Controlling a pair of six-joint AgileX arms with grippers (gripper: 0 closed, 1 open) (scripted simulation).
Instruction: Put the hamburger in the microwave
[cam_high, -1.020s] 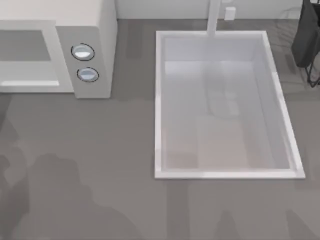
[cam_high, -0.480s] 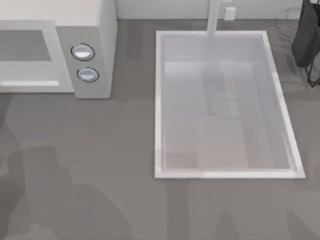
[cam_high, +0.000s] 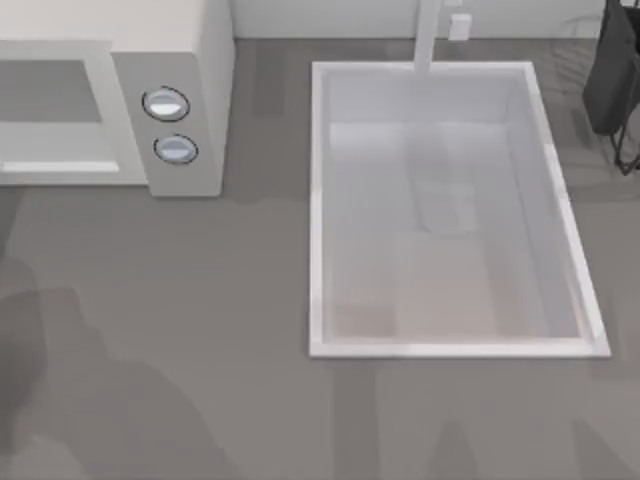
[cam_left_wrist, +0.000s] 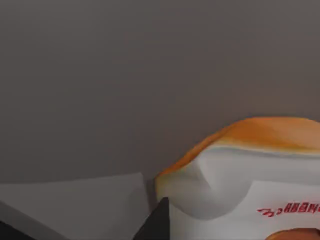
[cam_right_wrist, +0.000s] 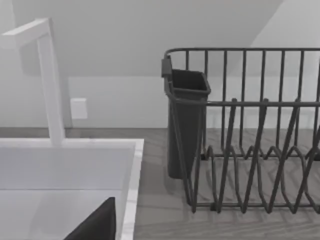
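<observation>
The hamburger (cam_left_wrist: 250, 170) sits close before my left wrist camera, cut off at the frame's edge, its orange top above a white wrap with red print. A dark wedge (cam_left_wrist: 157, 222) crosses its lower corner. I cannot tell whether my left jaws are spread or pinching it, nor how my right jaws stand.

The microwave (cam_high: 190, 60) is cropped at the bench's (cam_high: 200, 300) far left, its cavity facing open bench. The sink (cam_high: 315, 200) lies to the right, with the rack (cam_right_wrist: 250, 150) just beyond it.

Since a second ago, the shadow (cam_high: 60, 380) on the near-left bench has slid leftward.
</observation>
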